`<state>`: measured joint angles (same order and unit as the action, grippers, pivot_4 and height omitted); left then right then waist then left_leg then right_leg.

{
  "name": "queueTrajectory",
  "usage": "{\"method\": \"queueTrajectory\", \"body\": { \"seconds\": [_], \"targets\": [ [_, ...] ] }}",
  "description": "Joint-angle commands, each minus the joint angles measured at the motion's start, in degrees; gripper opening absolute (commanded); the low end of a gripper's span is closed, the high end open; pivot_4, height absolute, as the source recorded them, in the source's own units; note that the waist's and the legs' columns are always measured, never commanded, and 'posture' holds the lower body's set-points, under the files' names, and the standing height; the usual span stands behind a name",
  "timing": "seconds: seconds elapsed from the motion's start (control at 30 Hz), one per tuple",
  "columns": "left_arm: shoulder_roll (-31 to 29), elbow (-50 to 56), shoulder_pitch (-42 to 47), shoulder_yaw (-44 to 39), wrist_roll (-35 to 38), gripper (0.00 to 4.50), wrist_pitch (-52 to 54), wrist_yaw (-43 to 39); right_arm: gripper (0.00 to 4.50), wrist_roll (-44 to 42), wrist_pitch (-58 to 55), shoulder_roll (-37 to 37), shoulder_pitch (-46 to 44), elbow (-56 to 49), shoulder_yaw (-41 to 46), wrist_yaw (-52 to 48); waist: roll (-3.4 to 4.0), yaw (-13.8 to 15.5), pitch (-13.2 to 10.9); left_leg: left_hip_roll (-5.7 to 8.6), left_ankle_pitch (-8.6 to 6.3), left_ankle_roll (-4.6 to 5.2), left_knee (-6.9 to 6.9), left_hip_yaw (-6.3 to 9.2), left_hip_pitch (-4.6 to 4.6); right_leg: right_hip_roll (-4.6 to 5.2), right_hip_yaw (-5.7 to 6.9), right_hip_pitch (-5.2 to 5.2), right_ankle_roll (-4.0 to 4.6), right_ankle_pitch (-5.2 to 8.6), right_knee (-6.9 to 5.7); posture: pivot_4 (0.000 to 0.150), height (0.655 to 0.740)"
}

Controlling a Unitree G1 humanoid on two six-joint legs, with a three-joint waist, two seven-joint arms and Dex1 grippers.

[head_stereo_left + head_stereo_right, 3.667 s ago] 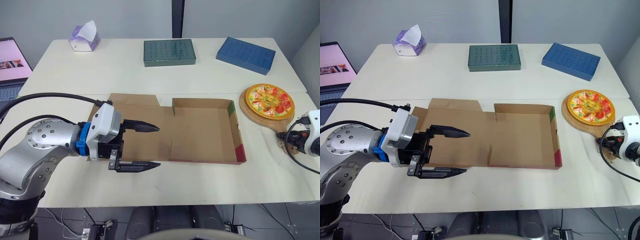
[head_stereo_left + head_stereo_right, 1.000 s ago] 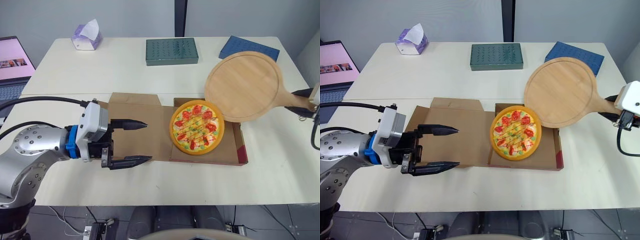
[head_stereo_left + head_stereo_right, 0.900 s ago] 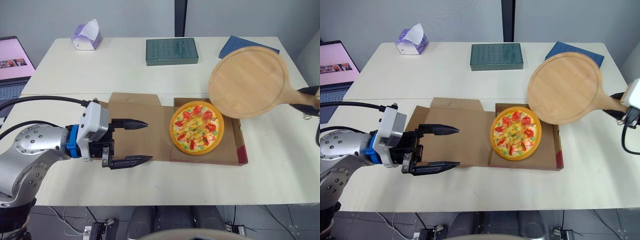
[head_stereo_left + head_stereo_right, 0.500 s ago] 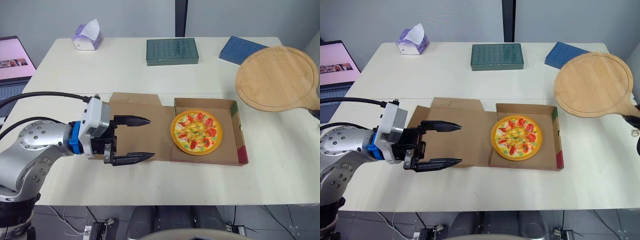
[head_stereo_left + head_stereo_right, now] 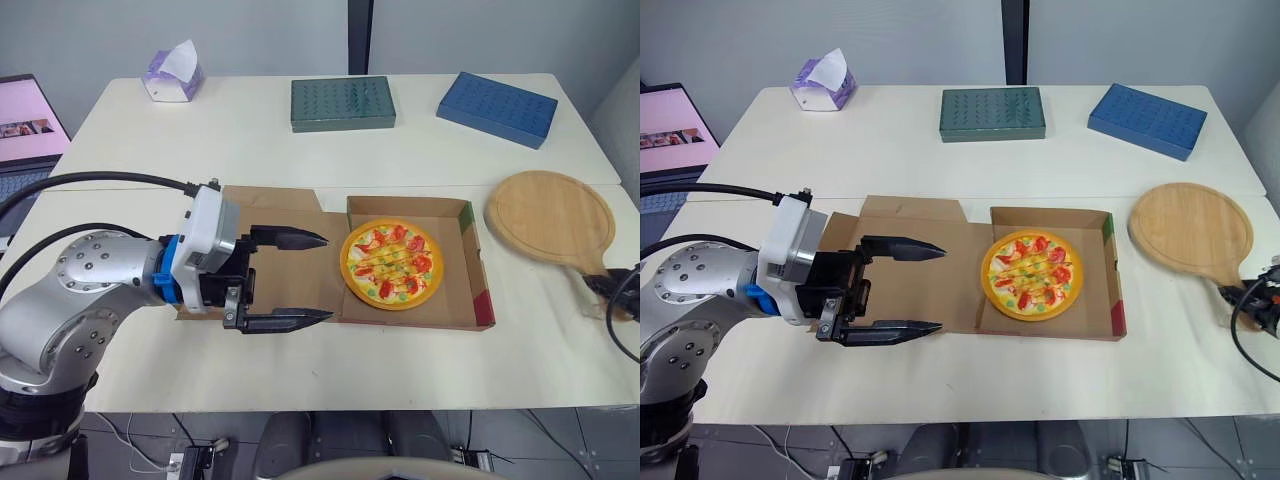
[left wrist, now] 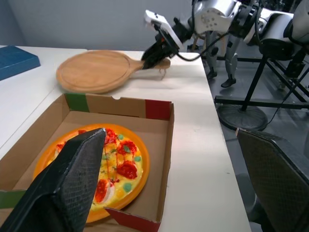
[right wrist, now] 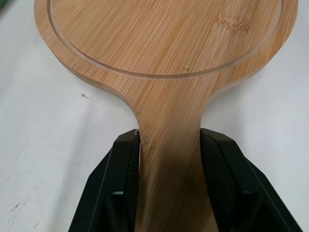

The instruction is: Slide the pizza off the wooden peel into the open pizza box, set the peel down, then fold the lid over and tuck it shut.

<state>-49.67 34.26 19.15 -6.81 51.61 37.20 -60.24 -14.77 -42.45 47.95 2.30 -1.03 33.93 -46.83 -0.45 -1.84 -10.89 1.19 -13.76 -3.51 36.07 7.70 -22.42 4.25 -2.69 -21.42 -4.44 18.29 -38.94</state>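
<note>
Peel (image 7: pixel 164 48) held just above the table, handle pinched by right claw (image 7: pixel 170 140).

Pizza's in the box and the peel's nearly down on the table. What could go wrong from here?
1. The right gripper clamps the peel by its handle; pulling away before opening could drag the peel, which hovers near the table edge.
2. Nothing holds the box; when the open left gripper lifts the flat lid, the light cardboard may slide or tip, shifting the pizza.
</note>
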Motion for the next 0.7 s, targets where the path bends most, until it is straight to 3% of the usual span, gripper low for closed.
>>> {"method": "queueTrajectory", "body": {
  "seconds": [0.03,0.27,0.53,0.7],
  "targets": [
    [0.61,1.58,1.68,-0.25,1.75,4.50,0.28,1.17,1.59,-0.99,0.75,-0.67,-0.10,-1.24,0.87,2.73,-0.01,0.01,0.00,0.00,0.00,0.00,0.00,0.00,0.00,0.00,0.00,0.00,0.00,0.00,0.00,0.150,0.7400],
    [1.08,1.31,2.58,0.39,1.56,4.50,0.51,1.16,1.59,-2.39,0.44,-2.91,-0.79,0.19,0.93,6.30,0.00,-0.01,0.00,0.00,0.00,0.00,0.00,0.00,0.02,0.00,0.00,0.01,0.00,0.00,0.00,0.150,0.7400],
    [0.96,1.13,2.05,-0.19,1.18,4.50,0.11,0.47,4.34,-6.72,0.11,1.64,3.38,-2.44,4.75,1.34,0.00,0.03,0.01,0.00,0.00,0.00,0.01,-0.01,0.02,0.00,-0.01,0.03,0.00,0.00,0.01,0.150,0.7400],
    [0.31,1.52,0.73,-2.25,1.06,4.50,0.02,1.35,4.44,-8.43,2.79,5.72,0.89,-3.76,5.47,-1.73,-0.01,-0.19,0.02,-0.01,0.00,0.00,0.00,-0.04,0.08,-0.02,-0.04,0.06,0.00,0.00,0.01,0.150,0.7400]
  ]
}}
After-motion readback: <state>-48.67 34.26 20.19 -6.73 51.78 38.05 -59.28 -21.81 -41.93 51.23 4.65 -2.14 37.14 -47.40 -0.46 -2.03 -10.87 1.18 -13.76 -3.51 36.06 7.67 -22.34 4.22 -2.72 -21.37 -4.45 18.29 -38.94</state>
